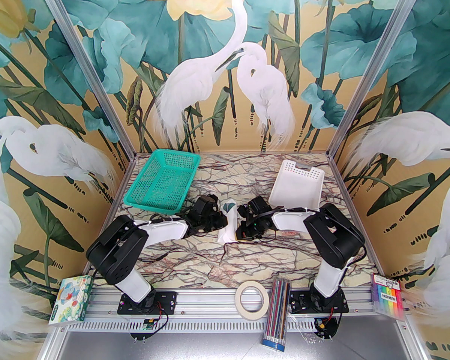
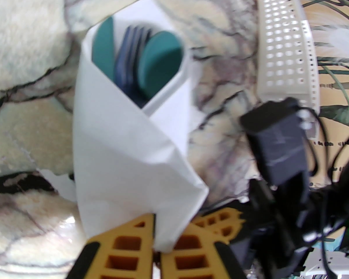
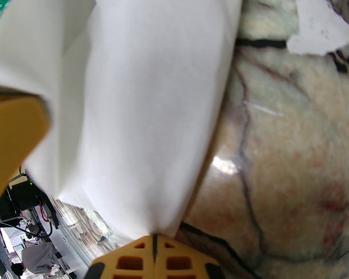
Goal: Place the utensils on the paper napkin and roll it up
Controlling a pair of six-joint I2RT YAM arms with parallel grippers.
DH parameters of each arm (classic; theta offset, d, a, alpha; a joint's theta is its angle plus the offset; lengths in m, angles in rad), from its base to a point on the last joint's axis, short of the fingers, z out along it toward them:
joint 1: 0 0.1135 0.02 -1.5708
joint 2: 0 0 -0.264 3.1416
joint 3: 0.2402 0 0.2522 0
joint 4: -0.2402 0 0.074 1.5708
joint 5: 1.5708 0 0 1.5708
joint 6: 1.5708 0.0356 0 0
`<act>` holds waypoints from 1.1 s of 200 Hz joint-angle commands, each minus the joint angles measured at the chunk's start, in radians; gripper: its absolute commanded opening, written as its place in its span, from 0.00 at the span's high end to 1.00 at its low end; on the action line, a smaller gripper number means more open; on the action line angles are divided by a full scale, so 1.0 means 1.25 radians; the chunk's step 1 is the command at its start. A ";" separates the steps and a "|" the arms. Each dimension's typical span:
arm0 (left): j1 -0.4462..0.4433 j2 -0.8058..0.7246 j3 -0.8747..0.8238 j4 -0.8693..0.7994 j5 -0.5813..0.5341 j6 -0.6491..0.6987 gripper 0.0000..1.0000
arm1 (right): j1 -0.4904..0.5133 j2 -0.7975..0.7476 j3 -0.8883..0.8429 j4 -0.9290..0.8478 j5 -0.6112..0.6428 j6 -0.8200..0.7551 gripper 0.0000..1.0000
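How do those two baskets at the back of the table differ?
The green basket is open mesh all over; the white basket has solid walls dotted with holes. The green basket sits back left, the white basket back right. Both are rectangular and open-topped.

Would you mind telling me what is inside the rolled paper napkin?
At the open end of the paper napkin, a dark green spoon bowl, dark fork tines and one more green tip show. Their handles are covered by the wrapped paper.
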 commanded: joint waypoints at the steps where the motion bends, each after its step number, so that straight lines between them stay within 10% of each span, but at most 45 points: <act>1: -0.003 0.031 -0.010 0.005 -0.004 -0.004 0.89 | 0.005 0.006 0.012 -0.031 0.035 -0.009 0.95; 91: -0.001 0.052 -0.016 -0.027 -0.035 -0.030 0.89 | -0.055 -0.077 0.047 -0.018 -0.016 -0.006 0.94; 220: 0.001 0.035 -0.028 -0.018 -0.035 -0.035 0.90 | -0.071 0.111 0.192 0.032 -0.009 -0.008 0.94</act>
